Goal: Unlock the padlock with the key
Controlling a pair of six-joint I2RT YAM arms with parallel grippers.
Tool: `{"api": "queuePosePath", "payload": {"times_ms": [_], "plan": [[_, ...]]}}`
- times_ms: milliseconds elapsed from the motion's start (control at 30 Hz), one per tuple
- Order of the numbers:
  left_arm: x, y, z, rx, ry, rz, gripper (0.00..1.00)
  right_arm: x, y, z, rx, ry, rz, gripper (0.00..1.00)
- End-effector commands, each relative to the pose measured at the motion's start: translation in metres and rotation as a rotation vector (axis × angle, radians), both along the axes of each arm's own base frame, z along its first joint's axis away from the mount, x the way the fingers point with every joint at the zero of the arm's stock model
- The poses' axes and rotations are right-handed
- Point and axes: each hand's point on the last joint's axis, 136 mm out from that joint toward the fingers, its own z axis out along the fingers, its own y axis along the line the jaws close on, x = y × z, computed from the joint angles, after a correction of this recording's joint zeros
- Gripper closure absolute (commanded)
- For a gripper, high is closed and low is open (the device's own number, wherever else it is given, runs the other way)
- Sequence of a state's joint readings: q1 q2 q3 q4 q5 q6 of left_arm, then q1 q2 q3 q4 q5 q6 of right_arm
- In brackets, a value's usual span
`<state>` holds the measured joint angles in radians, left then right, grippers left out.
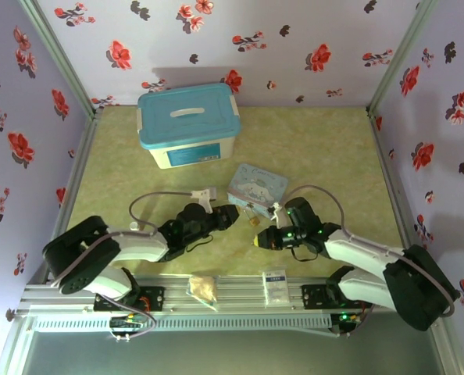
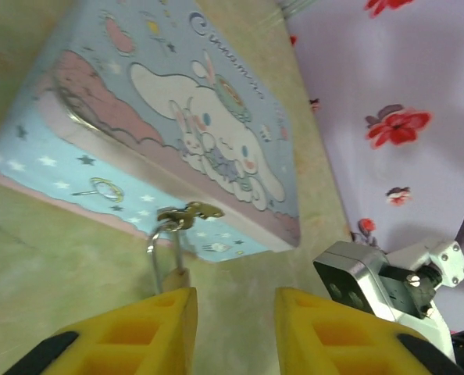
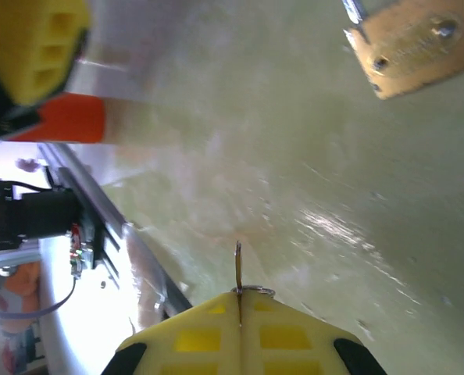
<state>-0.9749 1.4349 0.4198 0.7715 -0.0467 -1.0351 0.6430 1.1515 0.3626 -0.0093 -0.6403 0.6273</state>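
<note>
The small brass padlock [image 1: 253, 219] lies on the green table just in front of the pale blue cartoon tin [image 1: 257, 187]. In the left wrist view its body [image 2: 179, 277] peeks out past the left yellow finger, and the thin shackle reaches toward the tin [image 2: 177, 117]. My left gripper [image 2: 236, 293] stands open, with bare table between its fingers. In the top view it [image 1: 233, 215] sits just left of the padlock. My right gripper [image 3: 240, 293] is shut on the key [image 3: 238, 266], whose thin blade sticks out of the tips. The padlock [image 3: 408, 43] is ahead of it, apart.
A white box with a teal lid [image 1: 187, 125] stands at the back left. A white sachet [image 1: 275, 285] and a small clear packet [image 1: 203, 287] lie on the front rail. Flowered walls close in three sides. A grey metal block on the right arm [image 2: 357, 277] is close to my left gripper.
</note>
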Motion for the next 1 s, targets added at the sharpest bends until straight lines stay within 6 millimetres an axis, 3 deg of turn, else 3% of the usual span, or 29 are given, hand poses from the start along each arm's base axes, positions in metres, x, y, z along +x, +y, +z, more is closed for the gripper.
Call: {"api": "queuePosePath", "payload": {"times_ms": [0,233,433,467,567,600,833,967], "plan": [[0.002,0.012,-0.007,0.146,-0.007,0.009,0.67,-0.006,-0.012,-0.018,-0.154,0.054,0.018,1.00],[-0.001,0.011,-0.012,0.159,0.008,-0.012,0.66,-0.004,-0.017,-0.041,-0.290,0.125,0.056,1.00],[-0.004,0.004,-0.018,0.137,0.019,-0.027,0.66,0.007,-0.018,-0.042,-0.333,0.105,0.030,1.00],[-0.005,0.002,-0.019,0.131,0.021,-0.032,0.66,0.009,-0.019,-0.041,-0.342,0.098,0.021,0.99],[-0.007,-0.004,-0.020,0.122,0.024,-0.044,0.66,0.014,-0.022,-0.038,-0.362,0.076,0.004,0.79],[-0.007,-0.006,-0.021,0.122,0.026,-0.048,0.66,0.015,-0.023,-0.038,-0.368,0.072,0.000,0.77],[-0.008,-0.006,-0.018,0.121,0.015,-0.056,0.65,0.017,-0.032,-0.033,-0.449,0.020,-0.048,0.75],[-0.008,-0.006,-0.015,0.116,0.011,-0.054,0.65,0.017,-0.030,-0.032,-0.498,-0.028,-0.075,0.67]]}}
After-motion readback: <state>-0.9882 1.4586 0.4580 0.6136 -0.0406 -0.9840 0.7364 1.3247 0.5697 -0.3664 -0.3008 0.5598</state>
